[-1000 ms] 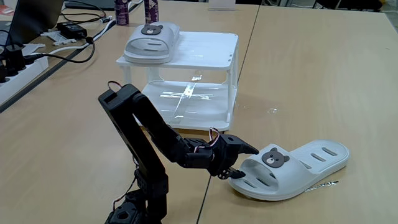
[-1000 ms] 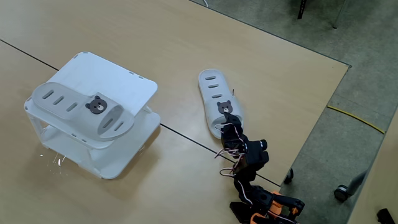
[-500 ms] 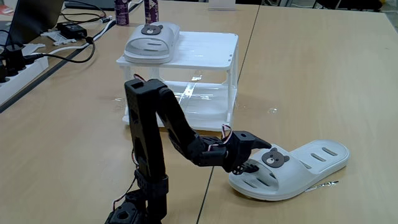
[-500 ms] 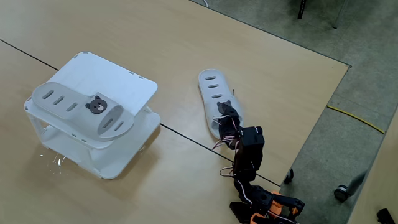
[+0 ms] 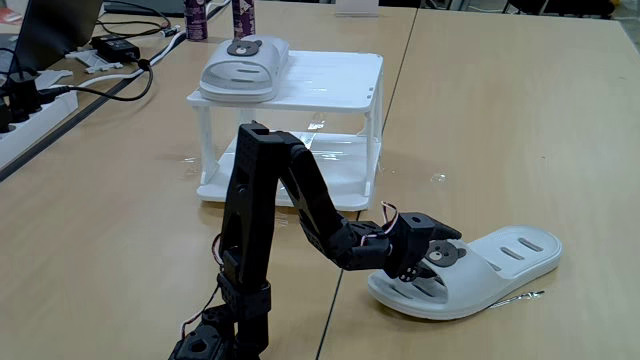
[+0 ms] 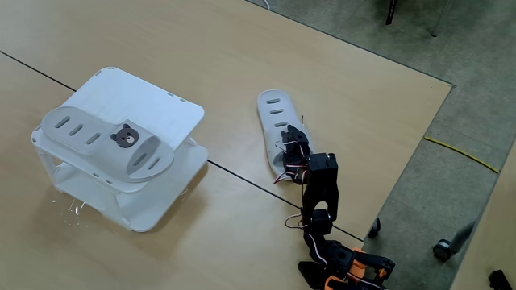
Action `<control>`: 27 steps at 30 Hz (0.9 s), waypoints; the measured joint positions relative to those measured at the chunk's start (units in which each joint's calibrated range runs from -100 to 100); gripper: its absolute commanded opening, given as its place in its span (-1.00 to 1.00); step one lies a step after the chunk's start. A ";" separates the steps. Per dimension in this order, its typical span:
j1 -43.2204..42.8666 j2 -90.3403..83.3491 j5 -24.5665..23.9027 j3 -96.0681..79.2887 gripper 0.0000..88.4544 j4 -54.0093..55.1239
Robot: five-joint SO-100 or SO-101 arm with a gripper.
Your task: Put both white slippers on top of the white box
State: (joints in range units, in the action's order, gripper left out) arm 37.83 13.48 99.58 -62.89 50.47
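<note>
Gripper [image 5: 432, 262] is reaching further forward over the second slipper [image 5: 500, 262], jaws part-open straddling its bear-badge strap, nothing gripped; first slipper [image 6: 105, 139] is already resting on the white box [image 6: 165, 103].

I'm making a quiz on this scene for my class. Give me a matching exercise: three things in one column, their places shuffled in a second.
1. slipper with the gripper at its strap
2. other slipper
3. white rack

a. stands on the table, far from the arm's base
b. lies on the table
c. lies on the rack's top

Pairs: 1-b, 2-c, 3-a
</note>
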 measured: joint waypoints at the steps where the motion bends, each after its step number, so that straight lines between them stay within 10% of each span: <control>1: 0.00 0.66 0.00 0.54 -0.44 0.00; 6: 0.52 2.47 0.00 1.53 -0.99 0.00; 18: 0.67 0.25 0.00 6.38 -0.98 -0.94; 27: 0.22 -18.97 0.00 18.06 -0.98 -27.30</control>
State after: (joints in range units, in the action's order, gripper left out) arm 38.05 -5.48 99.58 -44.83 23.18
